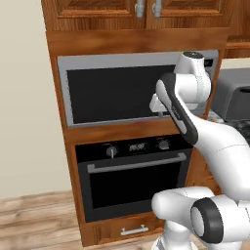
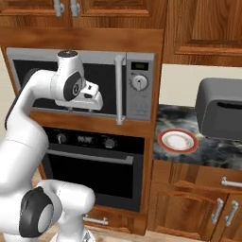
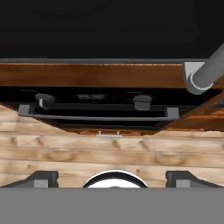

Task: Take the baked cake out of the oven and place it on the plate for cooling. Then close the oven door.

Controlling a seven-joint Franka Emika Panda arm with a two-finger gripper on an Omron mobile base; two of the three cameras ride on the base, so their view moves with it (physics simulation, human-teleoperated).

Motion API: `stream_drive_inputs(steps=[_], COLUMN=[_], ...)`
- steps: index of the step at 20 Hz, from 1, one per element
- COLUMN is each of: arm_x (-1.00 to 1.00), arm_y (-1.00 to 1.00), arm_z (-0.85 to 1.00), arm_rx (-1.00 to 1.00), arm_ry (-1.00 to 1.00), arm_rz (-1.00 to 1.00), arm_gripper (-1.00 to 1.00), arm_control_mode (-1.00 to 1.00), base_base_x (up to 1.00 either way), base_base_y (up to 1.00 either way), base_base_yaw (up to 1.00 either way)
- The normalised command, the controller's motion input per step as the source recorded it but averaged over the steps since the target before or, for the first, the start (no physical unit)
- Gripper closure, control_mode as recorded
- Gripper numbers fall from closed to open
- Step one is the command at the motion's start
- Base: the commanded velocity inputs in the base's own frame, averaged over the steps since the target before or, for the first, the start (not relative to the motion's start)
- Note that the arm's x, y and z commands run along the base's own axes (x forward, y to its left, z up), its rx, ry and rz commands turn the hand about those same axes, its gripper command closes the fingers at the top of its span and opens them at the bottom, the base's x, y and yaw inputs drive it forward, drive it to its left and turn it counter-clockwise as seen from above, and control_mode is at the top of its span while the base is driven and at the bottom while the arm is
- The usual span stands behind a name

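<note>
Oven door [image 1: 134,188] shut — gripper [image 3: 112,177] hovers by the microwave [image 2: 94,80], jaws wide apart — plate [image 2: 177,141] bare.

Black oven [image 1: 132,180]; white plate [image 2: 177,141], red rim.

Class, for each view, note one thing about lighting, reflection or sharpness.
Left base view: oven door glass flat black, no reflections. Right base view: plate evenly lit, barely any shadow. Hand view: oven handle sharp, top of frame near black.
</note>
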Motion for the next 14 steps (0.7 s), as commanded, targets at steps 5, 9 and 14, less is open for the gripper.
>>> stream_drive_inputs(steps=[5,9,14], arm_x=[0.0,0.0,0.0], arm_y=[0.0,0.0,0.0], arm_z=[0.0,0.0,0.0], arm_rx=[0.0,0.0,0.0], arm_ry=[0.0,0.0,0.0], arm_rz=[0.0,0.0,0.0], arm_gripper=[-1.0,-1.0,-1.0], arm_control_mode=[1.0,1.0,1.0], base_base_x=[-0.15,0.0,0.0], base_base_y=[-0.47,-0.78,-0.83], base_base_yaw=[0.23,0.54,0.62])
